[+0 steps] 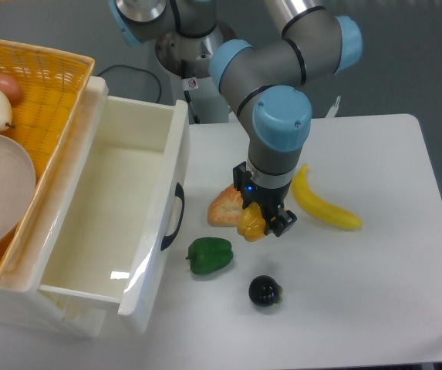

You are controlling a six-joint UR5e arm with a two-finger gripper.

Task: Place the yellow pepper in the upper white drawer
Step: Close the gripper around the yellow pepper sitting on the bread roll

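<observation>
Four loose items lay on the white bench [375,293] at this moment, and only a fifth mattered: the yellow pepper [250,223], held above the bench's middle, right of the drawer [89,231]. The claw [265,218] stood over it from above, wrist vertical, fingers down on either side of the fruit and seemingly closed on it; the pepper was already lifted clear of the bench. A top-down hold suits the job, I judged, since the pepper has to go up and over the drawer's front wall. An orange-toned piece [224,206] lay touching or just beside the pepper on its left, partly hidden under the wrist, so a clean grip needed fingers that missed it. A banana [325,204] lay to the right of the claw, near but apart. A green pepper [209,255] sat in front and left, between the claw and the drawer front, and a small dark round fruit [265,291] lay nearer the camera. The drawer was pulled well out, its black handle [176,217] facing the bench, its inside bare and glossy, ready to take the drop. A yellow wicker basket [51,100] rested on top at the far left, overhanging the drawer's back part, holding a clear bowl [1,185] and some produce; its overhang left the front of the drawer as the open landing area. Transfer not yet made.
</observation>
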